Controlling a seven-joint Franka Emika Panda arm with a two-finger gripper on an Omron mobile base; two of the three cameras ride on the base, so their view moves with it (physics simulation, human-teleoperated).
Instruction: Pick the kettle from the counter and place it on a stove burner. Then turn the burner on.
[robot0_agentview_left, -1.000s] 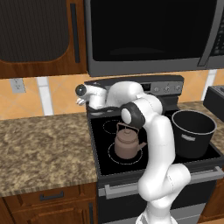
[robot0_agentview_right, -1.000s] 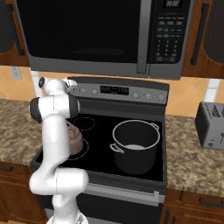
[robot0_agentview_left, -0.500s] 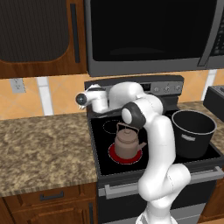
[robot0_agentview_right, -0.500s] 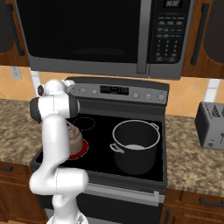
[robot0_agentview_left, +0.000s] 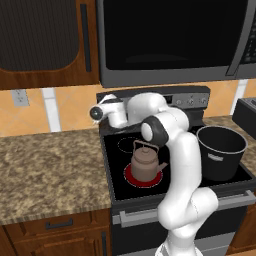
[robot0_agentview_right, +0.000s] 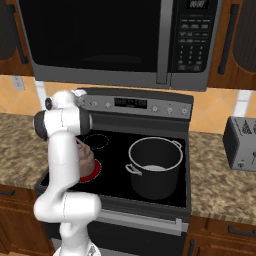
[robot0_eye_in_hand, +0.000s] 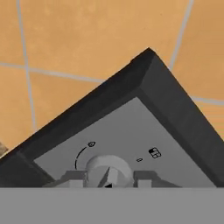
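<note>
Brownish-mauve, the kettle is sitting upright on the burner at the front left of the black glass cooktop, and that burner is glowing red under it. In the right base view the kettle is showing partly behind the white arm, with the red burner peeking out at its base. The arm is reaching back and to the left, with the gripper sitting at the left end of the stove's control panel. In the hand view a grey knob is lying right at the fingertips on the panel, one fingertip showing on either side of it; I cannot tell whether they are pinching it. A big black pot is standing on the right side of the cooktop, well apart from the kettle. Granite counter is stretching out to the left of the stove.
</note>
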